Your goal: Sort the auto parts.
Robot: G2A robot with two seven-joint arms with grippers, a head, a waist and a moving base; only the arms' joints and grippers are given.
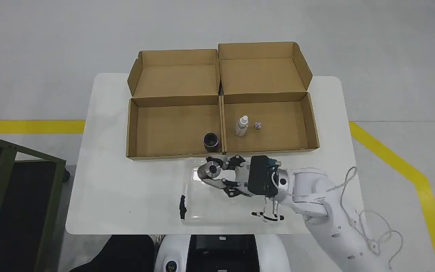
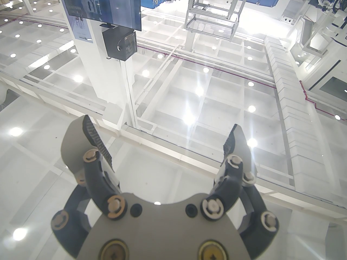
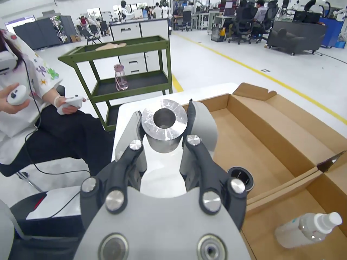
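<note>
Presently cardboard box [image 1: 289, 132] holds bottle [image 1: 242, 125].

Bushing [image 3: 164, 128]: bright machined metal, scuffed face. Boxes [image 3: 260, 142]: matt brown cardboard. Bottle [image 3: 306, 230]: translucent plastic. Table [image 1: 136, 197]: smooth white, slight gloss. Left gripper pads [image 2: 97, 140]: ribbed, black.

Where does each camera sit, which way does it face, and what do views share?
Top view: above the arms, looking down at the table and cardboard boxes; right arm, right claw show.
Left wrist view: on that wrist, facing up at the ceiling; left claw, open.
Right wrist view: on that wrist, facing across the boxes; its claw shut on a metal cylinder.
Top and right wrist share cylinder, black ring, bottle.
</note>
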